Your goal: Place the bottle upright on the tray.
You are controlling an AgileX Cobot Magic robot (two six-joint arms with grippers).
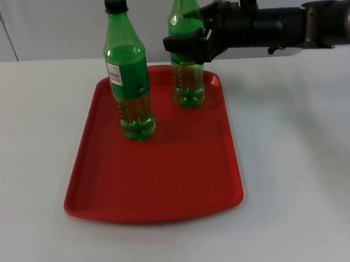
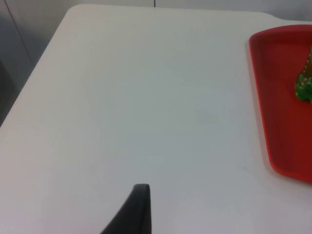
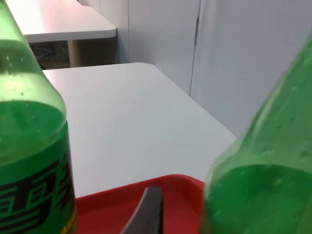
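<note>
Two green bottles stand upright on the red tray (image 1: pixel 165 183). The capped one with a label (image 1: pixel 128 81) stands at the tray's left, also close by in the right wrist view (image 3: pixel 29 146). The other bottle (image 1: pixel 189 87) stands at the tray's far right corner, its base on the tray floor. My right gripper (image 1: pixel 186 46) reaches in from the right and surrounds this bottle at label height. In the right wrist view a strip of tray shows between the fingertip (image 3: pixel 146 209) and that bottle (image 3: pixel 263 195), so the gripper is open. My left gripper (image 2: pixel 139 214) waits over bare table left of the tray (image 2: pixel 280 97).
White table (image 1: pixel 298 160) lies on all sides of the tray, and the grey partition wall (image 1: pixel 54 26) stands behind it. The tray's near half is bare red floor. Another table (image 3: pixel 58 19) shows beyond the table's left edge.
</note>
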